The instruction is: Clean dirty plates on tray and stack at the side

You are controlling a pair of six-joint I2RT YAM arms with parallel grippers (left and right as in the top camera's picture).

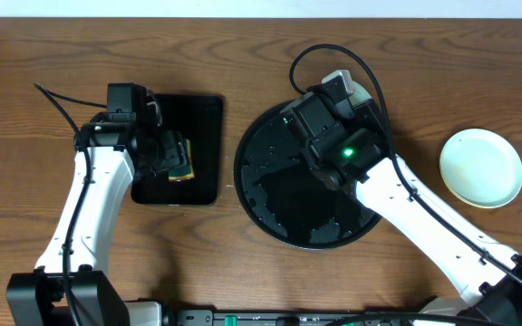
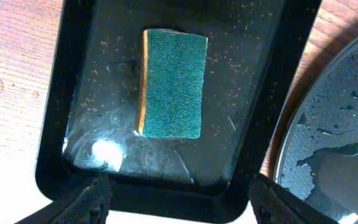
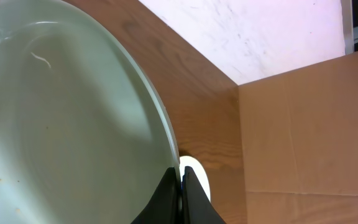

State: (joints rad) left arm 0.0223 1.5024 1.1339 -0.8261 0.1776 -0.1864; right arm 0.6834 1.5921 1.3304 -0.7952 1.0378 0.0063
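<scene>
My right gripper (image 3: 180, 186) is shut on the rim of a pale mint plate (image 3: 55, 112) and holds it tilted on edge above the far side of the round black tray (image 1: 279, 195). In the overhead view only a sliver of this plate (image 1: 359, 92) shows past the wrist. It has a small brown mark near its lower left edge. Another pale plate (image 1: 481, 167) lies flat on the table at the right. The round tray is wet and holds no plates. My left gripper (image 2: 179, 202) is open above a green-and-yellow sponge (image 2: 173, 84).
The sponge lies in a small rectangular black tray (image 2: 272, 124) left of the round tray (image 2: 328, 124); both are wet. A cardboard box (image 3: 303, 137) stands beyond the table's right side. The right arm's cable loops over the round tray's far rim.
</scene>
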